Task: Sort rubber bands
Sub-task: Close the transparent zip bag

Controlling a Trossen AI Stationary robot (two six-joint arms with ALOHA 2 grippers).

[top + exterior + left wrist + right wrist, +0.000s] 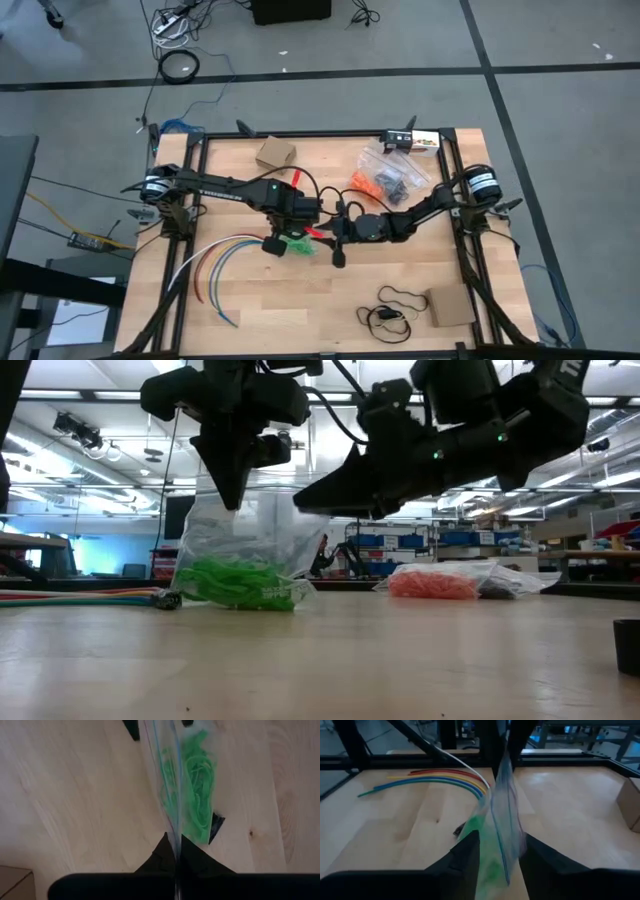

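Left gripper point(176, 851) fingers were pinched shut on the top edge of the clear plastic bag point(250, 550) of bright green rubber bands point(240, 582), which hung below them. Right gripper point(498, 851) fingers straddled the bag's edge, half open, not yet gripping. Advice: close squarely on one wall only, then pull apart gently.

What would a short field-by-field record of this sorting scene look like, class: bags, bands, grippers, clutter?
green bands: inside clear bag, resting on table
clear bag: top edge pinched by left gripper, shut on it
right gripper: fingers either side of the same bag, not fully closed
orange bands: in another clear bag, back of table, just right of centre
dark bands: bagged beside the orange ones
cables: coloured, curved, left side of table
cord loop: black, near front edge
boxes: cardboard, one at back, one at front right
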